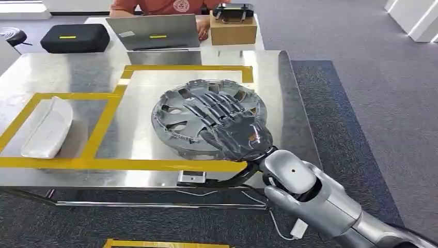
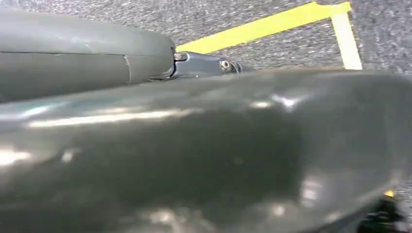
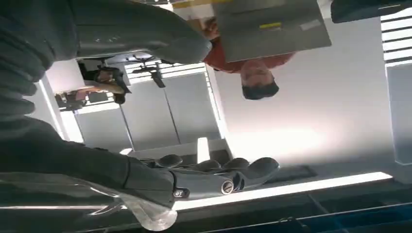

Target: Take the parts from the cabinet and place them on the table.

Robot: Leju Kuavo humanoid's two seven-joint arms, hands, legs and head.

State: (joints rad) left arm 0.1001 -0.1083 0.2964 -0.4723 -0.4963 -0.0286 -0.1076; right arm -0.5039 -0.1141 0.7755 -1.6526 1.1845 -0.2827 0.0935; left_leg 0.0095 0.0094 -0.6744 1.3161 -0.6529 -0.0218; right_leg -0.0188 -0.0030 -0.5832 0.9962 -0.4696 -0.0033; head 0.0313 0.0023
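While the hubcap (image 1: pixel 206 121) lies flat at frame centre on the surface (image 1: pixel 62 77), right hand (image 1: pixel 227 129) rests spread directly on top, fingers apart, pointing upper left; grip unclear.

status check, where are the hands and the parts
Right hand flat on hubcap, on table. White part in left box. Left hand low, state unclear.

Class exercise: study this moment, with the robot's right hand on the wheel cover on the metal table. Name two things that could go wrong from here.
1. The right hand lies across the wheel cover; drawing back, its fingers might catch a spoke opening and drag the cover.
2. The cover lies near the table front edge, so a drag toward the robot could tip it off.
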